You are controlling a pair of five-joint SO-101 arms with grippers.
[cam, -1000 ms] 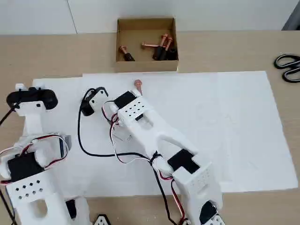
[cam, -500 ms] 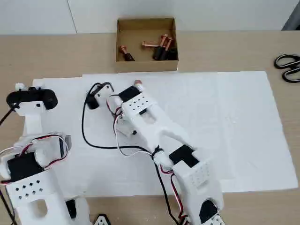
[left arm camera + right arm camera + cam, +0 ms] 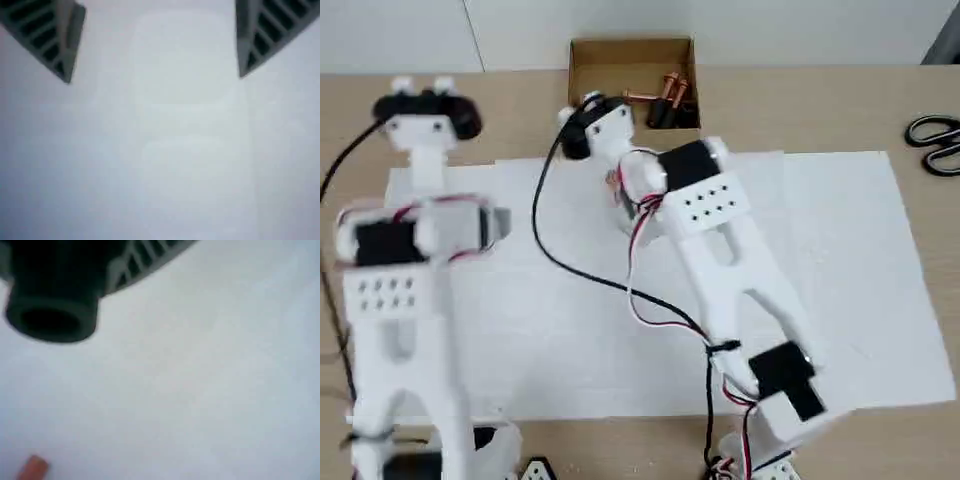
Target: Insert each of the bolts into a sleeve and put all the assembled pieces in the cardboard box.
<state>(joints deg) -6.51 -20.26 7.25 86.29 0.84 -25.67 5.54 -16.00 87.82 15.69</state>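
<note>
The cardboard box (image 3: 620,46) stands at the table's far edge, with several copper bolts in black sleeves (image 3: 667,100) lying inside. My right gripper (image 3: 60,285) is shut on a black sleeve (image 3: 50,317), whose open end faces the wrist camera. In the high view that arm's wrist (image 3: 595,125) hangs just in front of the box's near left corner. A copper bolt (image 3: 32,467) lies on the white paper below it. Wide open over bare paper is my left gripper (image 3: 152,75), which sits at the far left (image 3: 420,95) in the high view.
A white paper sheet (image 3: 820,260) covers most of the table. Black scissors (image 3: 935,140) lie at the far right edge. The right arm's cable (image 3: 570,265) loops across the paper between the two arms.
The right arm has swung away from the paper's middle toward the box, carrying the sleeve. The left arm has stretched out toward the table's far side.
</note>
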